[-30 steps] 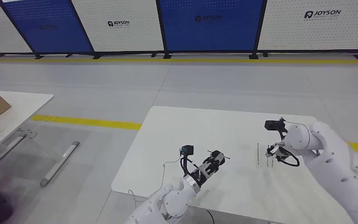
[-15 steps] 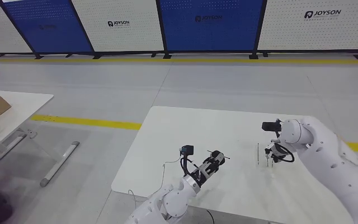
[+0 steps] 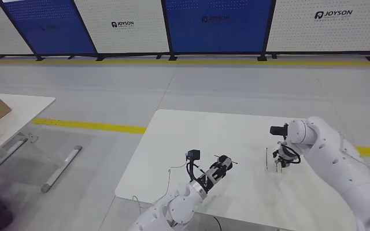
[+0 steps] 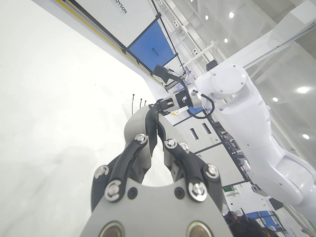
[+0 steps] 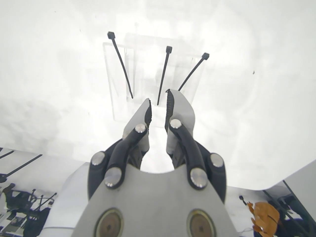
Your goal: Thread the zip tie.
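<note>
Three black zip ties stand upright in a clear holder (image 5: 118, 109) on the white table (image 3: 191, 144): a left one (image 5: 121, 62), a middle one (image 5: 164, 72) and a right one (image 5: 193, 71). My right gripper (image 5: 159, 97) is open by a narrow gap, its fingertips on either side of the middle tie's lower end, not closed on it. From above, the ties (image 3: 267, 157) are thin dark lines just beside the right gripper (image 3: 281, 161). My left gripper (image 4: 153, 109) is shut on a thin black zip tie, held above the table's near part (image 3: 224, 162), well away from the other ties (image 4: 133, 102).
The table's front edge (image 3: 167, 202) runs close below the left arm. The bare tabletop stretches between the two arms and behind the holder. A small dark speck (image 5: 253, 72) lies on the table near the holder.
The right arm has shifted slightly toward the zip ties, bringing its gripper closer to them. The left arm has not moved.
</note>
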Controlling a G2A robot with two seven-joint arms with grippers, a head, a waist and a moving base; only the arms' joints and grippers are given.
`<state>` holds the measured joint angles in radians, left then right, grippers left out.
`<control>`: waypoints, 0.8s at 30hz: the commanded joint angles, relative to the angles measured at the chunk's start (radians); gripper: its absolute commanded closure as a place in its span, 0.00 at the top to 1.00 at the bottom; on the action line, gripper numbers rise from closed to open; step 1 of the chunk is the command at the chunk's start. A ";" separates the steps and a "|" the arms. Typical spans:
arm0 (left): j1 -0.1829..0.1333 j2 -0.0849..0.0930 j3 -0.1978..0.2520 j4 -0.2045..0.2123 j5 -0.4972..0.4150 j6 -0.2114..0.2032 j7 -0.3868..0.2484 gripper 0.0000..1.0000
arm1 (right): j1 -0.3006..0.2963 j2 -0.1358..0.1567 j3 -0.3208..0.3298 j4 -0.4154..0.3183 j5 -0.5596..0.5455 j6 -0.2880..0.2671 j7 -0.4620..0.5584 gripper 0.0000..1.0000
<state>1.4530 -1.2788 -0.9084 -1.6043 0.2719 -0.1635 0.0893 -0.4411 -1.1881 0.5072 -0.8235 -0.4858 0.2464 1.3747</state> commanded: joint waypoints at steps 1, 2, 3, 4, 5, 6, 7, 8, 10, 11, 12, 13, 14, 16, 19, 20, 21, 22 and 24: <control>0.000 0.000 0.000 0.000 0.000 0.000 0.000 0.00 | 0.005 -0.009 -0.003 0.022 0.003 -0.005 -0.001 0.16; 0.000 0.000 0.000 0.000 0.000 0.000 0.000 0.00 | 0.009 -0.014 -0.005 0.033 0.003 -0.007 0.000 0.16; 0.000 0.000 0.000 0.000 0.000 0.000 0.000 0.00 | 0.012 -0.019 -0.008 0.043 0.002 -0.009 -0.001 0.16; 0.000 0.000 0.000 0.000 0.000 0.000 0.000 0.00 | 0.016 -0.025 -0.011 0.057 0.002 -0.012 -0.001 0.16; 0.000 0.000 0.000 0.000 0.000 0.000 0.000 0.00 | 0.020 -0.030 -0.013 0.067 0.003 -0.015 -0.001 0.16; 0.000 0.000 0.000 0.000 0.000 0.000 0.000 0.00 | 0.023 -0.035 -0.015 0.078 0.002 -0.017 -0.001 0.16; 0.000 0.000 0.000 0.000 0.000 0.000 0.000 0.00 | 0.028 -0.042 -0.018 0.092 0.001 -0.017 -0.002 0.16; 0.000 0.000 0.000 0.000 0.000 0.000 0.000 0.00 | 0.030 -0.047 -0.020 0.101 0.001 -0.019 -0.004 0.17; 0.000 0.000 0.000 0.000 0.000 0.000 0.000 0.00 | 0.036 -0.057 -0.021 0.118 0.005 -0.026 -0.008 0.18; 0.000 0.000 0.000 0.000 0.000 0.000 0.000 0.00 | 0.039 -0.062 -0.021 0.128 0.008 -0.033 -0.011 0.19; 0.000 0.000 0.000 0.000 0.000 0.000 0.000 0.00 | 0.041 -0.065 -0.021 0.133 0.008 -0.038 -0.013 0.19; 0.000 0.000 0.000 0.000 0.000 0.000 0.000 0.00 | 0.042 -0.068 -0.021 0.136 0.008 -0.043 -0.016 0.20; 0.000 0.000 0.000 0.000 0.000 0.000 0.000 0.00 | 0.044 -0.070 -0.019 0.138 0.008 -0.049 -0.022 0.21; 0.000 0.000 0.000 0.000 0.000 0.000 0.000 0.00 | 0.044 -0.071 -0.014 0.139 0.008 -0.056 -0.025 0.22; 0.000 0.000 0.000 0.000 0.000 0.000 0.000 0.00 | 0.040 -0.064 0.005 0.121 0.016 -0.086 -0.028 0.25; 0.000 0.000 0.000 0.000 0.000 0.000 0.000 0.00 | 0.039 -0.059 0.012 0.114 0.016 -0.094 -0.028 0.26; 0.000 0.000 0.000 0.000 0.000 0.000 0.000 0.00 | 0.036 -0.052 0.023 0.102 0.009 -0.093 -0.030 0.26; 0.000 0.000 0.000 0.000 0.000 0.000 0.000 0.00 | 0.031 -0.045 0.031 0.088 0.006 -0.091 -0.030 0.26; 0.000 0.000 0.000 0.000 0.000 0.000 0.000 0.00 | 0.018 -0.027 0.058 0.051 0.010 -0.102 -0.023 0.26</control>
<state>1.4530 -1.2788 -0.9084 -1.6043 0.2719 -0.1635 0.0893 -0.4169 -1.2242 0.5518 -0.7550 -0.4774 0.1497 1.3468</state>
